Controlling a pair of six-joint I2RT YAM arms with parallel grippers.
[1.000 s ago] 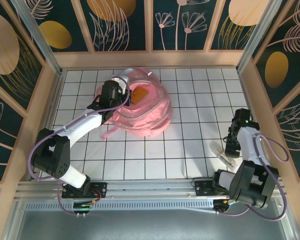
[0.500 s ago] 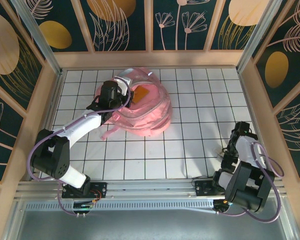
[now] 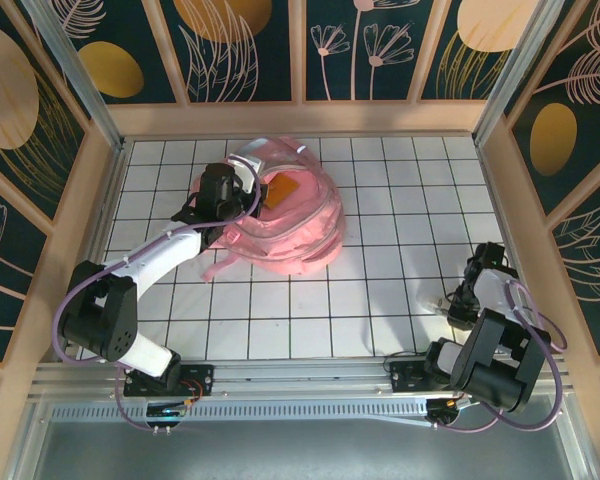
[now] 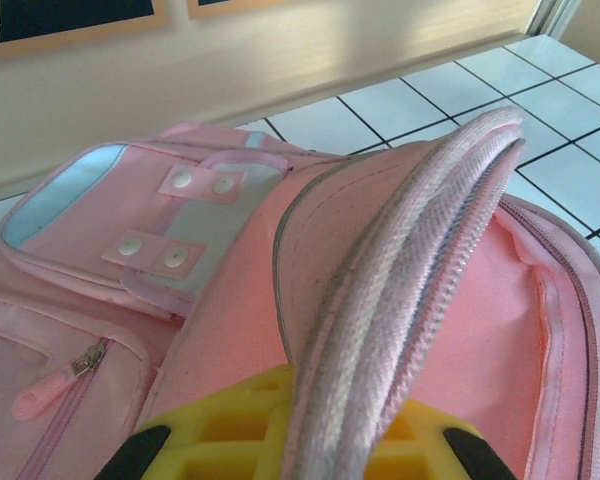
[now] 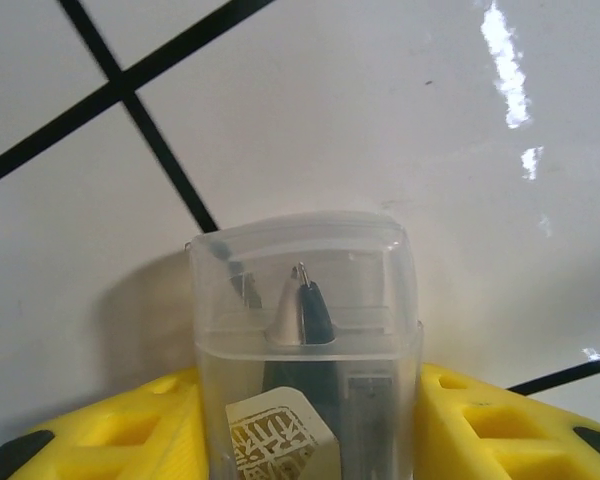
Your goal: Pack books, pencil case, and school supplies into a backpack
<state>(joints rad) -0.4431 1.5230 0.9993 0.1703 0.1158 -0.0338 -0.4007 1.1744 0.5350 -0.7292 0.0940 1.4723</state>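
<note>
- Big pink backpack [image 3: 300,225] lying at the far middle of the white tiled counter [image 3: 380,290], a little to the left.
- On the backpack's zipper edge [image 4: 410,260], the left end effector [image 4: 300,455] pressed together, pinching that edge between two yellow fingers [image 4: 220,440].
- Zipper edge rising up and away from the pinch, with the pink inside of the bag showing to its right.
- To the left of the pinch, a pocket flap [image 4: 175,215] with white snap buttons, and a small pink zipper pull [image 4: 50,395] lower down.
- At the backpack's top part, an orange-yellow block [image 3: 283,188], just beside the left end effector; inside the bag or under a see-through pocket, hard to tell from above.
- Down low at the near right of the counter, the right end effector [image 5: 305,400], well apart from the backpack.
- Between its yellow fingers, a clear packet [image 5: 305,320] lying flat on the counter, one finger at each long side, closing on the packet.
- Inside the packet, small dark and silver pointed bits and a white label with print.
- Just past the packet's end, a black grid line of the counter.
</note>
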